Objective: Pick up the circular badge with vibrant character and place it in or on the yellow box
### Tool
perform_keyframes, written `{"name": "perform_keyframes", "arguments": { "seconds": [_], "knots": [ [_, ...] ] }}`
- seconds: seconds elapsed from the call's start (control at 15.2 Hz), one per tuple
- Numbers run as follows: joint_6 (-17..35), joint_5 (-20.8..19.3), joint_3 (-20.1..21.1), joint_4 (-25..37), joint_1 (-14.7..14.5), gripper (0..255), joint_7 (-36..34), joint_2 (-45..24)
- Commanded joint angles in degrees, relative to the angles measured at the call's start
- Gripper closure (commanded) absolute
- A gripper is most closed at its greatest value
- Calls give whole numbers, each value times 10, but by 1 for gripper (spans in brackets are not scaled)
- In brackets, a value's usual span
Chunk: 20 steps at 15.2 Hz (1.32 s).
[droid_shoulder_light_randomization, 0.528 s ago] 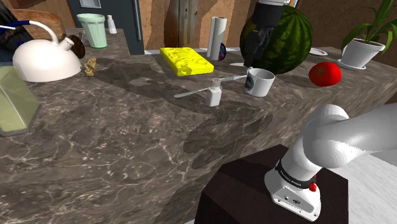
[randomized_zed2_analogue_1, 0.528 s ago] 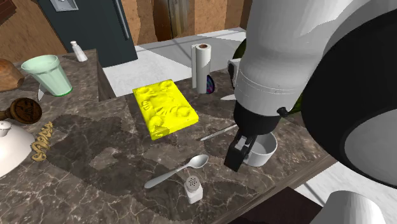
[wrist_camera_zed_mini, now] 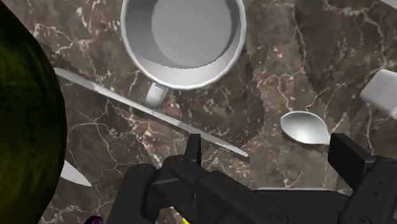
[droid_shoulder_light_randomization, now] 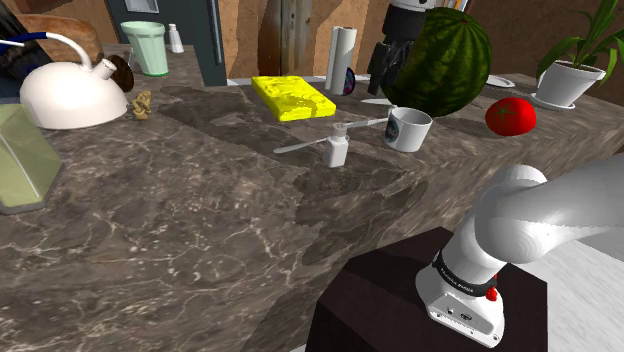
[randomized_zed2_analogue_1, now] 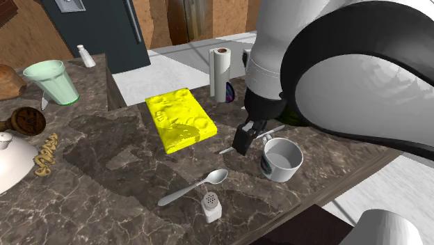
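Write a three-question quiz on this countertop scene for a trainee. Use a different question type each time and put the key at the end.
1. True or false: the gripper has its fingers apart with nothing between them.
2. In the second exterior view, what lies on the counter between the yellow box and the mug? A) a fork B) a knife C) a banana
3. Fill in: the badge sits right beside the upright ____.
Key: 1 true; 2 B; 3 paper roll.
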<state>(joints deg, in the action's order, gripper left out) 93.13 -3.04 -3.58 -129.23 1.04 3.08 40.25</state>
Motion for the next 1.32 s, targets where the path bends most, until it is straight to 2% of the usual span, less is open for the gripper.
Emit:
{"name": "perform_keyframes", "arguments": {
  "seconds": [0.0,0.66,0.99,1.25],
  "knots": [
    [34,-8,-18,9,7,0,12,-27],
    [162,-7,-95,92,28,0,62,-164],
    [210,18,-134,156,34,0,94,-241],
    [238,52,-164,217,40,0,125,-307]
  ]
}}
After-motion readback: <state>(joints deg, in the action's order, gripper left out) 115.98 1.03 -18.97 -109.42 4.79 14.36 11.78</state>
